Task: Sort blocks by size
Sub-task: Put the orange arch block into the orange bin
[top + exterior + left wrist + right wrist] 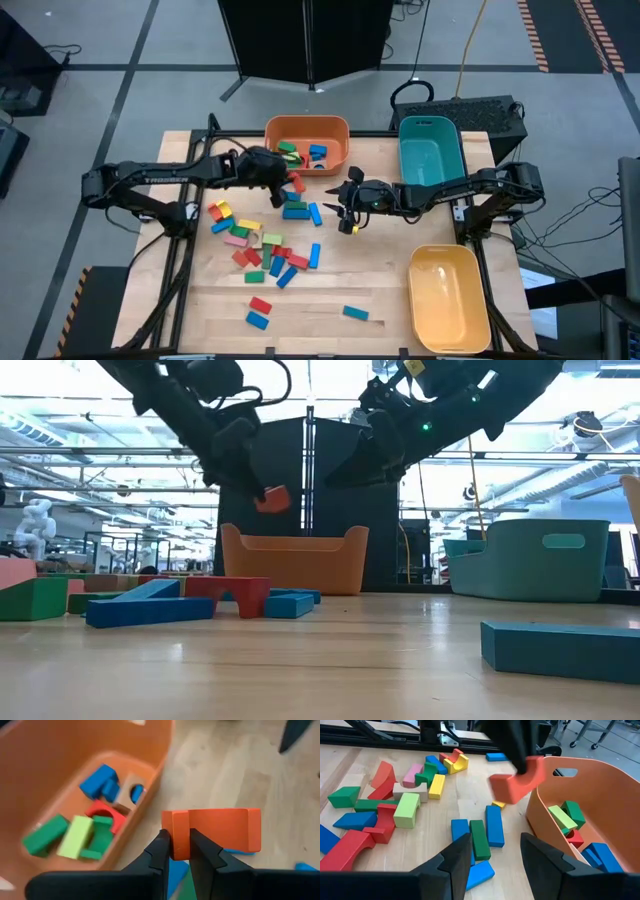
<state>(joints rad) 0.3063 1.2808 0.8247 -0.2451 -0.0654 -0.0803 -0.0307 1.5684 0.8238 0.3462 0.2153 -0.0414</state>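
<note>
While the left gripper (175,851) has its jaws clamped on one end of a red block (215,831), the block hangs above the desk (400,290) just outside the orange bin (306,133) rim, about 7 o'clock of it, long axis level, sticking sideways past the jaws. Right gripper (346,207) hovers mid-desk, jaws apart, empty. Loose blocks (262,250) crowd below; 5 o'clock desk area open.

You have a light wooden table (380,290). On it sit an orange bin (330,128), a teal bin (431,128), a yellow bin (448,300) and scattered blocks (262,250).
</note>
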